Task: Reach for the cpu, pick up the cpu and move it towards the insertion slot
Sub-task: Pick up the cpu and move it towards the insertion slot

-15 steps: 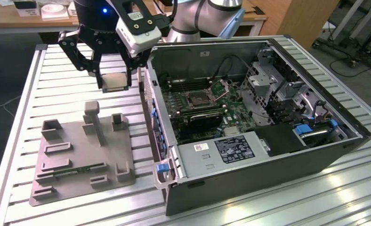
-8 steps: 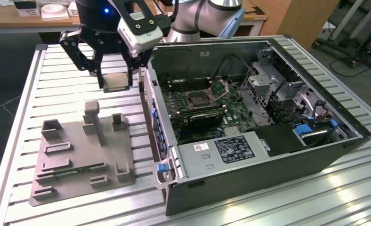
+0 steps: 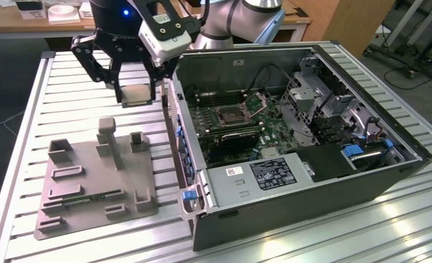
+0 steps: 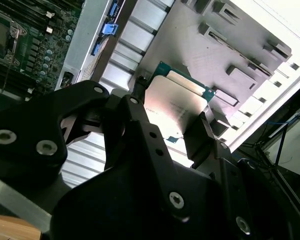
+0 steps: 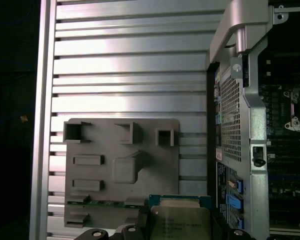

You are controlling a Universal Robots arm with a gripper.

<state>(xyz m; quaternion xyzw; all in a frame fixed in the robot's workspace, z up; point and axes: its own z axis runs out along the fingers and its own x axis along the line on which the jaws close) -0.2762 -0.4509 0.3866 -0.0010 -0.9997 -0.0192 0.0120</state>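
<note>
cpu [image 3: 137, 93] in the tool [image 3: 137, 100]

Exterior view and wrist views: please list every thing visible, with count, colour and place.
cpu: one, silvery top, held by the gripper above the table.
insertion slot: one, silver frame, dark centre, on the board inside the computer case.
computer case: one, black, open, exterior view's right.
fixture tray: one, grey, on the table beside the case.
memory strip: one, green, in the fixture tray.
table: one, silver slats, under everything.
gripper: one, black, shut on the cpu.
arm: one, silver-grey, behind the case.
</note>
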